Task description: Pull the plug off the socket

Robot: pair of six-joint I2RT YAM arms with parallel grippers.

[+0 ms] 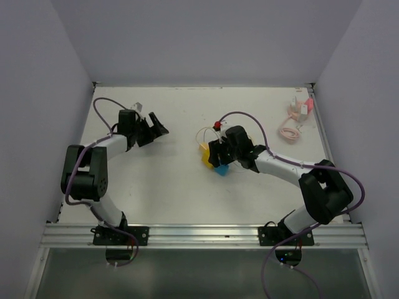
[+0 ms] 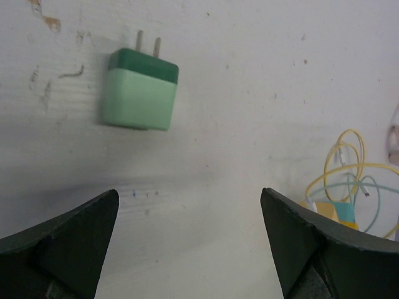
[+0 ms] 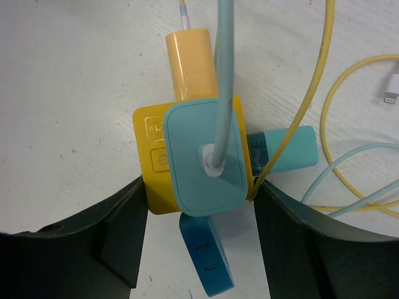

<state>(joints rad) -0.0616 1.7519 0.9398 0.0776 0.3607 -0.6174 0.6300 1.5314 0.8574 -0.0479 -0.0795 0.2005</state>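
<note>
socket (image 3: 153, 163) with four plugs (image 3: 193, 143)

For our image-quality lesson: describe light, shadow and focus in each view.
Top external: even, soft light, no glare. Left wrist: green charger sharp, a broad soft shadow below it, left gripper dark and soft-edged. Right wrist: yellow socket cube and teal plug crisp, right gripper nearly black.

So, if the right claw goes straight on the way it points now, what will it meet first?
Most likely the pale blue plug seated on the yellow socket cube: it faces the right claw directly, between the fingers. How much gap remains is unclear.
</note>
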